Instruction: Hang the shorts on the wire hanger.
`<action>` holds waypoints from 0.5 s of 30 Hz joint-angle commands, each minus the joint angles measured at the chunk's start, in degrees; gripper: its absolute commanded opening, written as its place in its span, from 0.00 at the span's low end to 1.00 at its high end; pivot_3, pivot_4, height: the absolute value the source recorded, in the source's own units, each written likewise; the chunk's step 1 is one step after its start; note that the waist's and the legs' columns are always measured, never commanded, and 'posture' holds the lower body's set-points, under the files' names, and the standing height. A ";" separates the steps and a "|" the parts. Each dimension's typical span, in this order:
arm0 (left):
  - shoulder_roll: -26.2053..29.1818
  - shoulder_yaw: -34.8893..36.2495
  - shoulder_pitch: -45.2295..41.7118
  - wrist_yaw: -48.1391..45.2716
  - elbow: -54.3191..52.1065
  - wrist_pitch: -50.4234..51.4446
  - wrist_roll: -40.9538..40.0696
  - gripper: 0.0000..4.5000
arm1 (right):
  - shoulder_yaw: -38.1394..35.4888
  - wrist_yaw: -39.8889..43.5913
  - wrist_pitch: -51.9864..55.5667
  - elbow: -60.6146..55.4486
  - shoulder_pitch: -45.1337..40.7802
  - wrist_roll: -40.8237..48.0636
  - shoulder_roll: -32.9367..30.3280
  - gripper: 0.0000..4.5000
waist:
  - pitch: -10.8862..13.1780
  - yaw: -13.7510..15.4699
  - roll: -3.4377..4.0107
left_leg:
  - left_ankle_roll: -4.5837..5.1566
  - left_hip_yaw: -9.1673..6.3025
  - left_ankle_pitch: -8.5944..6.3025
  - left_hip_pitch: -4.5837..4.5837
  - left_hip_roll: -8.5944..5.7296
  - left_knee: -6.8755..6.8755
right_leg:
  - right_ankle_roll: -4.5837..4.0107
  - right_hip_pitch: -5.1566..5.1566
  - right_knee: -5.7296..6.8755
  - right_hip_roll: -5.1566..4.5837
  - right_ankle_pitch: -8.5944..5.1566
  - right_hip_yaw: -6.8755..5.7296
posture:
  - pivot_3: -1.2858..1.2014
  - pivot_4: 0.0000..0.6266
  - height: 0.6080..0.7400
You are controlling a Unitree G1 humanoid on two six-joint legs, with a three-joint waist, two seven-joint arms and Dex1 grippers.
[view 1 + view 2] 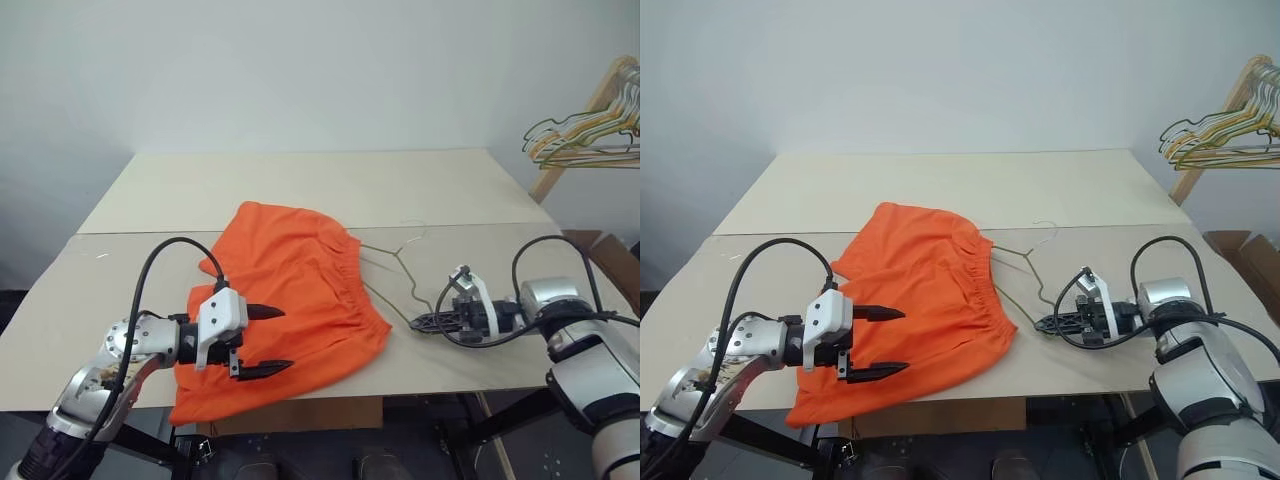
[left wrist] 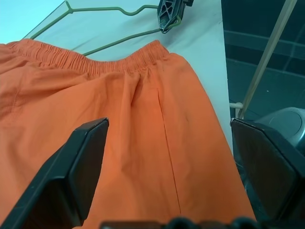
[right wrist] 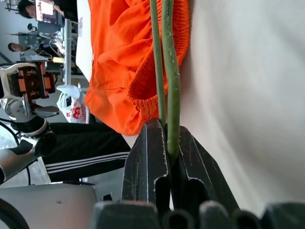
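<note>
The bright orange shorts (image 1: pixel 290 290) lie spread on the table, their gathered waistband (image 2: pixel 119 64) facing right. My left gripper (image 1: pixel 286 340) hovers open just above their near part, its fingers (image 2: pixel 71 181) wide apart with nothing between them. The thin grey-olive wire hanger (image 1: pixel 398 268) lies flat beside the waistband, its hook pointing away, and one side is tucked at the waistband's edge. My right gripper (image 1: pixel 418 322) is shut on the hanger's near corner, and the wire (image 3: pixel 170 95) is pinched between its fingers (image 3: pixel 147 162).
A bunch of green, yellow and white wire hangers (image 1: pixel 585 135) hangs on a wooden rack at the far right. The table (image 1: pixel 300 185) is two boards with a seam across the middle. A cardboard box (image 1: pixel 605 250) stands by its right edge.
</note>
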 commanded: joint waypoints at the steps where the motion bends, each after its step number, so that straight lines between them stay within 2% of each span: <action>1: -0.29 -0.48 -1.41 0.18 -0.28 -0.53 0.64 0.98 | -5.28 3.28 -2.18 5.21 -3.36 -3.71 2.16 0.00 | 0.00 -0.01 0.00 | 0.00 0.00 0.00 0.00 0.00 0.00 | 0.00 0.00 0.00 0.01 0.00 0.00 | 0.52 0.00 1.00; 5: -0.66 -0.54 -1.67 0.43 -0.16 -0.51 0.93 0.98 | -8.81 3.29 -1.82 7.80 -4.47 -7.12 3.28 0.00 | 0.00 -0.03 0.01 | 0.00 0.00 0.00 -0.04 0.00 0.00 | 0.00 -0.02 0.00 0.00 0.00 0.00 | 0.52 0.00 1.00; 9: -0.82 -0.57 -1.29 0.40 -0.26 -0.60 1.07 0.98 | -5.44 3.29 -0.34 1.06 -1.60 -4.35 2.35 0.00 | 0.00 0.00 0.01 | 0.00 -0.02 0.00 -0.05 0.00 0.00 | 0.00 -0.02 0.01 0.00 0.00 -0.01 | 0.52 0.00 1.00; 15: -1.49 -1.75 -1.53 0.78 0.30 -1.04 2.41 0.98 | -13.32 1.45 -1.82 8.65 -5.25 -9.61 6.01 0.00 | -0.02 -0.22 0.02 | 0.00 -0.01 0.00 -0.01 0.00 0.01 | -0.01 -0.01 0.03 0.01 0.00 0.00 | 0.52 0.00 1.00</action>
